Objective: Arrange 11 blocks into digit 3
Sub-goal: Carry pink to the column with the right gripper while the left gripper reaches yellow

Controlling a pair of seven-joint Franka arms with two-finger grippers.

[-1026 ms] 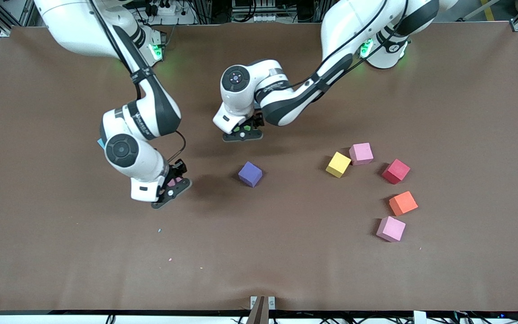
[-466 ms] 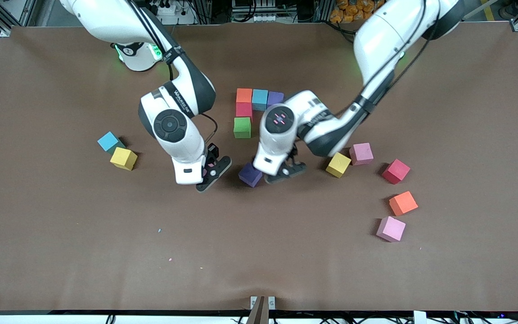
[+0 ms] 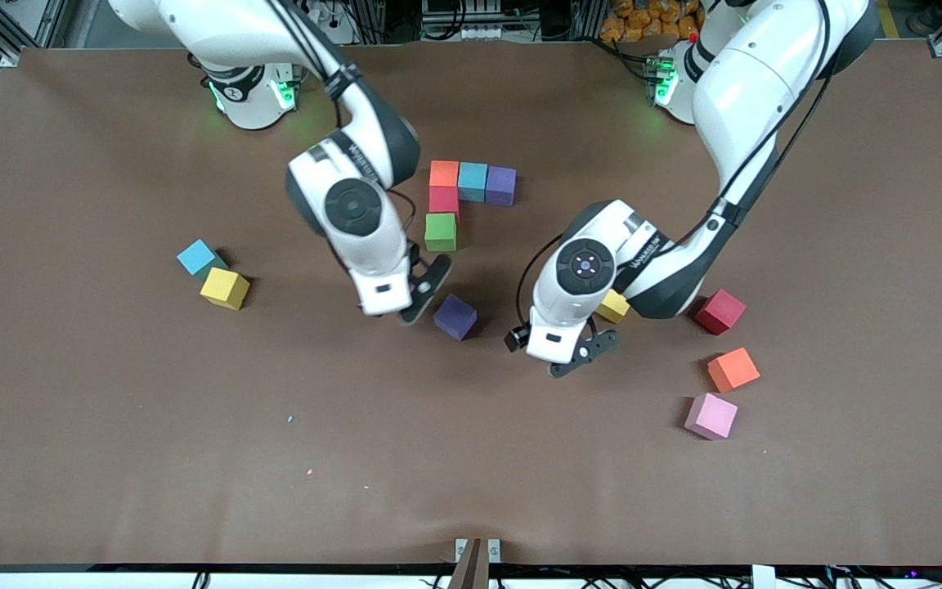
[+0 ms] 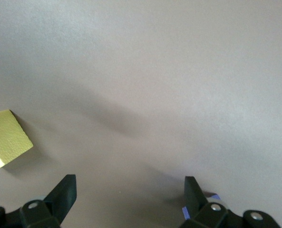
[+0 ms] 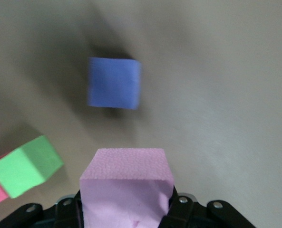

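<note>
The digit 3 stands as a partial figure: orange (image 3: 444,173), light blue (image 3: 473,181) and purple (image 3: 501,185) blocks in a row, with red (image 3: 443,199) and green (image 3: 441,231) in a column under the orange one. My right gripper (image 3: 424,286) is shut on a pink block (image 5: 125,190) and hangs between the green block (image 5: 26,171) and a loose purple block (image 3: 455,316). My left gripper (image 3: 576,352) is open and holds nothing, high over bare table beside a yellow block (image 3: 614,306), which also shows in the left wrist view (image 4: 5,140).
Loose red (image 3: 720,311), orange (image 3: 733,369) and pink (image 3: 710,415) blocks lie toward the left arm's end. A light blue (image 3: 195,257) and a yellow block (image 3: 224,288) lie touching toward the right arm's end. The left arm covers the table beside the near yellow block.
My right gripper has carried the pink block from the right arm's end to beside the green block. My left gripper has left the figure, passed the loose purple block and reached the yellow one.
</note>
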